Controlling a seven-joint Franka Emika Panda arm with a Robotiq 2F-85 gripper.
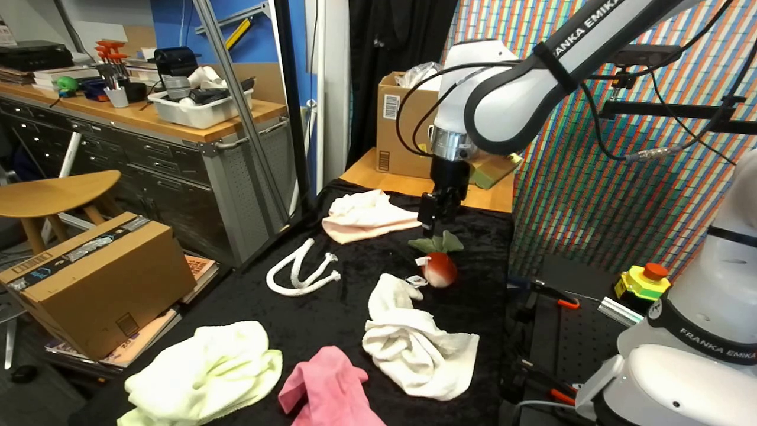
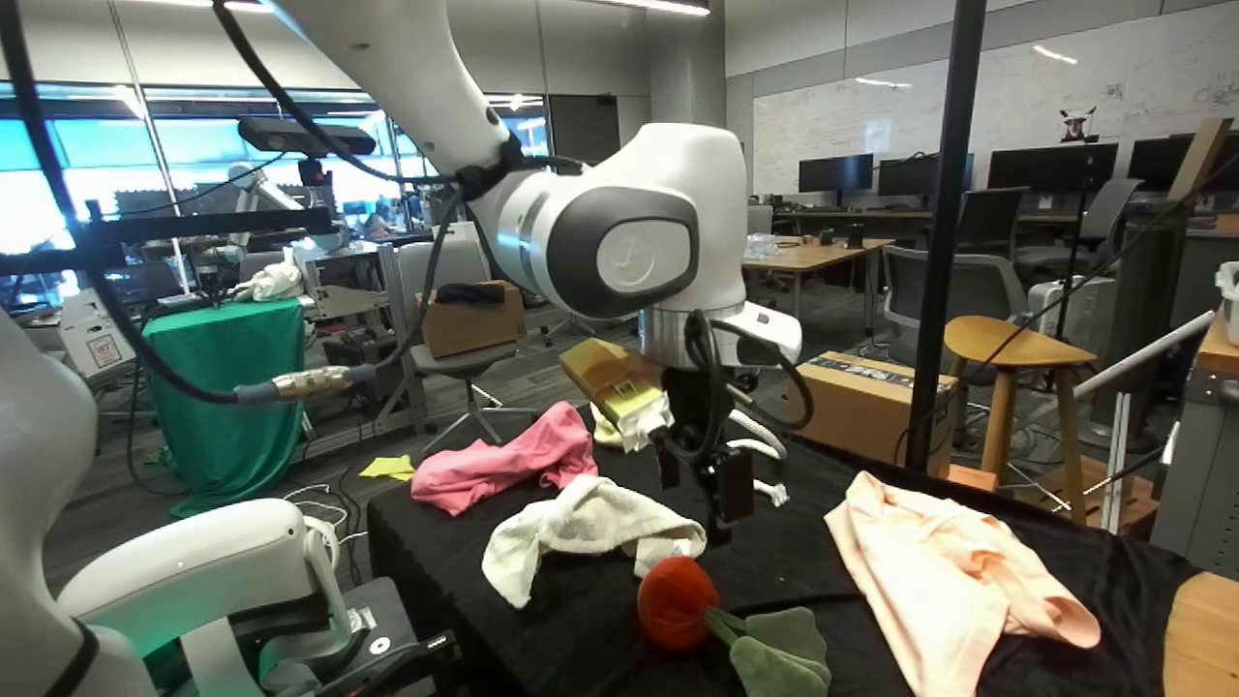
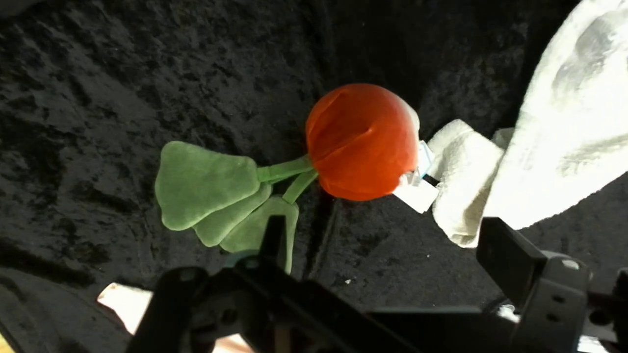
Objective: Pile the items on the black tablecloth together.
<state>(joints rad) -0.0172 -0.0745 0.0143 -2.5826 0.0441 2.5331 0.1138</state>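
On the black tablecloth [image 1: 322, 316] the items lie apart. A red plush ball [image 3: 363, 142] with green leaves sits beside the white cloth [image 1: 414, 349], its tags reaching toward that cloth. A cream-peach cloth [image 2: 968, 581] is spread near the far end, with the white rope loop [image 1: 298, 287] some way off. Toward the opposite end are the pink cloth [image 1: 331, 390] and the pale yellow-green cloth [image 1: 204, 373]. My gripper [image 3: 385, 223] hangs above the tablecloth near the plush, fingers wide apart and nothing between them; in the wrist view one finger overlaps a green leaf.
A cardboard box [image 1: 408, 124] stands on the wooden surface past the tablecloth's far edge. Another cardboard box [image 1: 100, 284] is beside the table. The shimmering mesh panel [image 1: 591, 148] and an emergency stop [image 1: 644, 281] are on the robot's side. A dark upright pole [image 2: 944, 242] rises close to the table.
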